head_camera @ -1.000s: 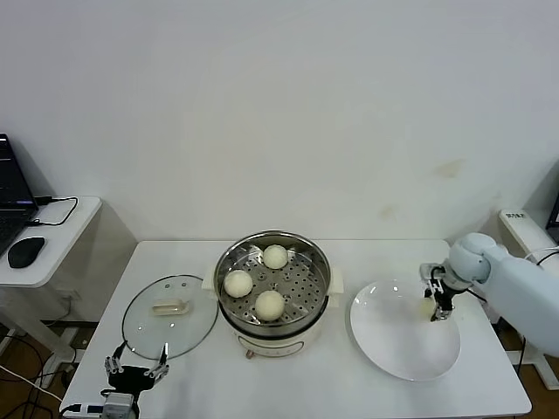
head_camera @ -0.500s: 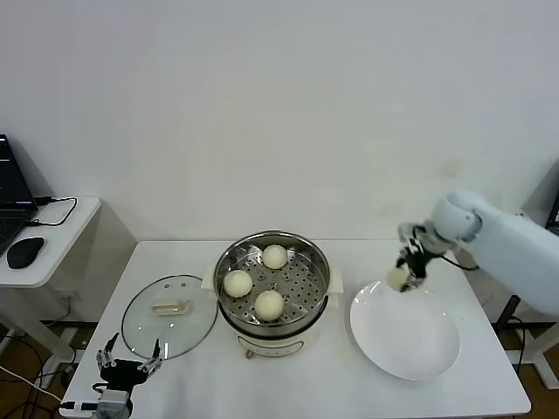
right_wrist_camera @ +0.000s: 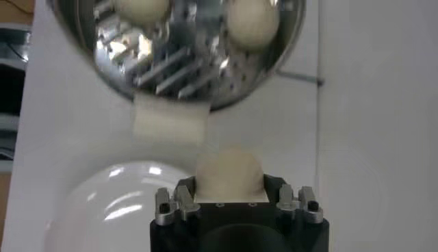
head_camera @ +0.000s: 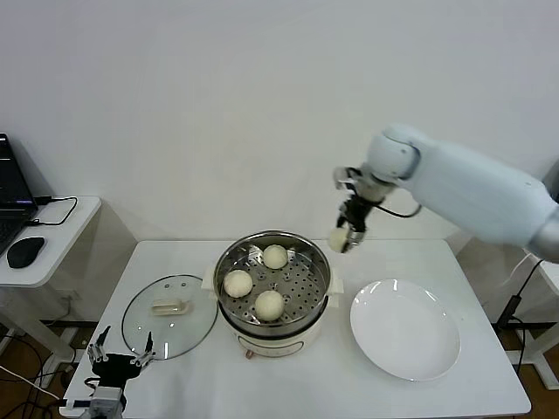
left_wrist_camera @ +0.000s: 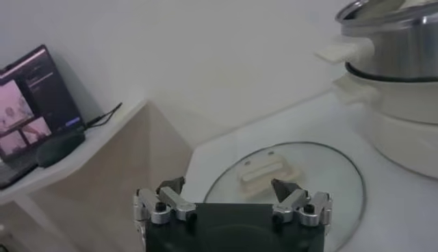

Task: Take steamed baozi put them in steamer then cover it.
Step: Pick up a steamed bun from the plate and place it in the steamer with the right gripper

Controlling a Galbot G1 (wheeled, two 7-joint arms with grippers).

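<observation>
White wall stands behind a white table [head_camera: 262,384]; to the robot's left a small side desk [head_camera: 52,253] carries a laptop [head_camera: 10,196] and a black mouse [head_camera: 25,251], well apart from the work; on the table the steamer [head_camera: 273,292] sits in the middle with three buns [head_camera: 270,305] on its perforated floor, a bare white plate [head_camera: 405,329] lies just to its right, and the glass lid [head_camera: 169,316] lies flat to its left, handle up; the right gripper [head_camera: 343,237] hangs in the air by the steamer's right rim, above the table between steamer and plate, clenched on a fourth bun [right_wrist_camera: 229,174] that fills the gap between its fingers; nothing stands between it and the basket; the left gripper [head_camera: 120,360] waits low at the table's near left corner, just short of the lid, fingers spread wide and holding nothing.
</observation>
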